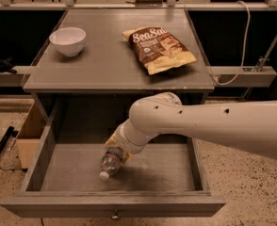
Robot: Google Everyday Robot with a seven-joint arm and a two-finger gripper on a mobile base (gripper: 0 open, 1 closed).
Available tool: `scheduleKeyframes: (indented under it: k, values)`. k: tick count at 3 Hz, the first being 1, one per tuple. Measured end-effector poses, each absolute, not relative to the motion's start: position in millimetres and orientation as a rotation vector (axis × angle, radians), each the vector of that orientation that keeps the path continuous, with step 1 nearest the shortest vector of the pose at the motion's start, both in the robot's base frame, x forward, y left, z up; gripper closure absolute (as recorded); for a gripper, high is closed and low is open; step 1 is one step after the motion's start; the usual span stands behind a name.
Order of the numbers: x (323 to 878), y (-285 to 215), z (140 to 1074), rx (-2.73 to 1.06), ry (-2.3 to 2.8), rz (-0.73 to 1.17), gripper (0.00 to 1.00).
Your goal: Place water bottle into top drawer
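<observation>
The top drawer (49,204) stands pulled out below the grey tabletop, its small round knob (115,216) at the front. The water bottle (110,163) is inside the drawer at its middle, tilted, with its white cap (103,175) pointing down and left, close to the drawer floor. My gripper (119,149) reaches down into the drawer from the right and is shut on the bottle's base end. My large white arm (199,126) hides most of the gripper and crosses the drawer's right side.
On the tabletop (105,65) stand a white bowl (68,40) at the back left and a bag of chips (158,49) at the back right. A tan cardboard box (29,134) sits on the floor left of the drawer.
</observation>
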State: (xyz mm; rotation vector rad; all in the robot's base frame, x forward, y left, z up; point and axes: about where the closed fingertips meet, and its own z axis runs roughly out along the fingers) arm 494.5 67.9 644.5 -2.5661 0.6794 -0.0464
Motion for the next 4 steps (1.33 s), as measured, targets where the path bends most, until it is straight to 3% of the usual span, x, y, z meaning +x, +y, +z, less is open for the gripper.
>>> scheduleKeyframes:
  k: [1, 4]
  values:
    - [494.5, 67.9, 644.5, -2.566, 0.679, -0.046, 1.00]
    - [494.5, 67.9, 644.5, -2.566, 0.679, -0.046, 0.27]
